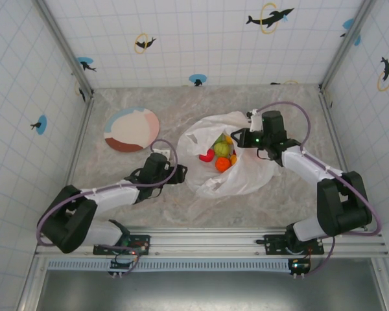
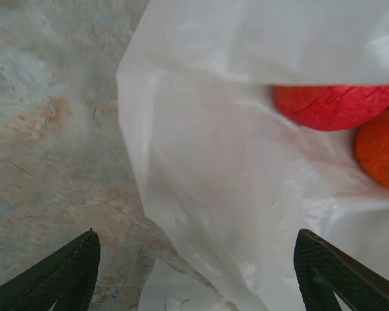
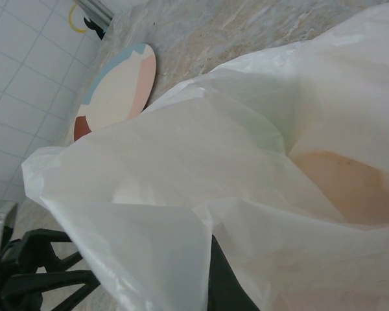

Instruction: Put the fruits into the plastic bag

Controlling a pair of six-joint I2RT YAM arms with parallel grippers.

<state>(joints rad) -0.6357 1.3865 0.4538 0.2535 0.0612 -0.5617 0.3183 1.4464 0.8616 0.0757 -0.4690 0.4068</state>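
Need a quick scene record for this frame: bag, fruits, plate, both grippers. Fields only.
bag: lying mid-table, mouth open to the top camera
fruits: red, green and orange ones clustered inside the bag
plate: flat on the table, left of the bag, apart from it
left gripper: open, facing the bag's left edge
right gripper: at the bag's far right rim; plastic drapes over it, shut
status: every fruit seen is in the bag
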